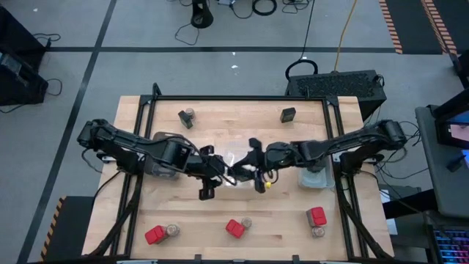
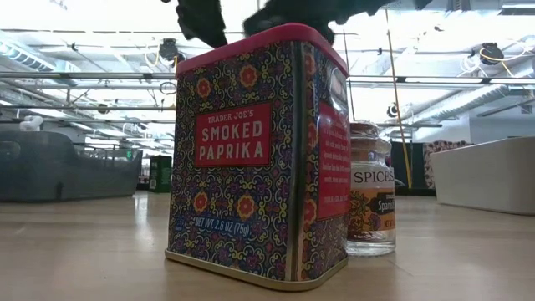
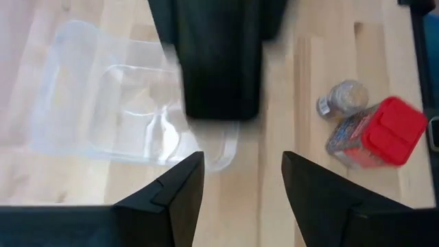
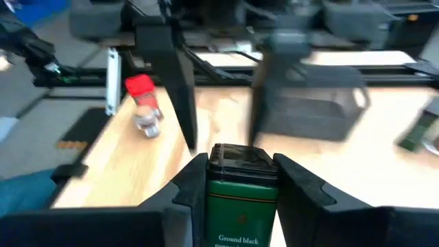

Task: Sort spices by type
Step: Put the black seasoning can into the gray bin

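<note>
My right gripper (image 4: 240, 180) is shut on a black box (image 4: 240, 199) with a green label, above the middle of the table (image 1: 253, 165). Facing it, my left gripper (image 3: 243, 180) stands open with nothing between its fingers; its two fingers (image 4: 175, 82) show just beyond the box. Below them a clear tray (image 3: 110, 110) lies on the wood. A second black box (image 1: 288, 114) and a third with a jar (image 1: 187, 117) stand at the far side. Three red boxes (image 1: 154, 235) (image 1: 234, 228) (image 1: 316, 216), each beside a jar, stand along the near edge. My right gripper pinches the black box by its two narrow sides (image 4: 206, 189) between its two fingers, just below the lid. The labelled face looks up at the wrist camera and the lid end points away from the wrist. The box is lifted clear of the table.
A second pale tray (image 1: 316, 178) lies under my right arm. The middle red box (image 2: 259, 159) and its jar (image 2: 370, 201) fill the low view. Black frame rails (image 1: 242, 97) run round the table. Bare wood lies between the far boxes and the arms.
</note>
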Robot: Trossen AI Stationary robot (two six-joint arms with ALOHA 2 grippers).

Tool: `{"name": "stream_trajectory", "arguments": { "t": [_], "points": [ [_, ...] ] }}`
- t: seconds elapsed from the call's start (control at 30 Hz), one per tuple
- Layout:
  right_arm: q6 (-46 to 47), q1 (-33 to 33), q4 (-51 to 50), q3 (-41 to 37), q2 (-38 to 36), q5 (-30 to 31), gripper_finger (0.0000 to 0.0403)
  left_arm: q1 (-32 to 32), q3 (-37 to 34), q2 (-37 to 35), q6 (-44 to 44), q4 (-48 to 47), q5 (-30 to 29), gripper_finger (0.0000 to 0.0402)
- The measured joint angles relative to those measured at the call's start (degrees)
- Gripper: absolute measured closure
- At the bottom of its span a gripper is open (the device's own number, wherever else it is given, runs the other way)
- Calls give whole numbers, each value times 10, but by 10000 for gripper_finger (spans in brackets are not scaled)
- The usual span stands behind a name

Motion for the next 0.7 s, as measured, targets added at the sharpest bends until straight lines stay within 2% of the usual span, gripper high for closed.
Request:
{"name": "stream_trajectory", "arguments": {
  "t": [0.2, 0.37, 0.57, 0.7],
  "points": [
    [-11, -4, -165, 0, -98, 68, 295, -15, -2, -86, 14, -4, -78, 200],
    [27, 5, -299, -16, -199, 161, 290, -64, -54, -176, 10, 24, -138, 200],
    [151, 25, -388, -110, -369, 281, 294, -136, -185, -253, 69, 207, -193, 200],
    [213, 41, -398, -189, -456, 314, 291, -156, -279, -266, 149, 377, -196, 200]
  ]
}}
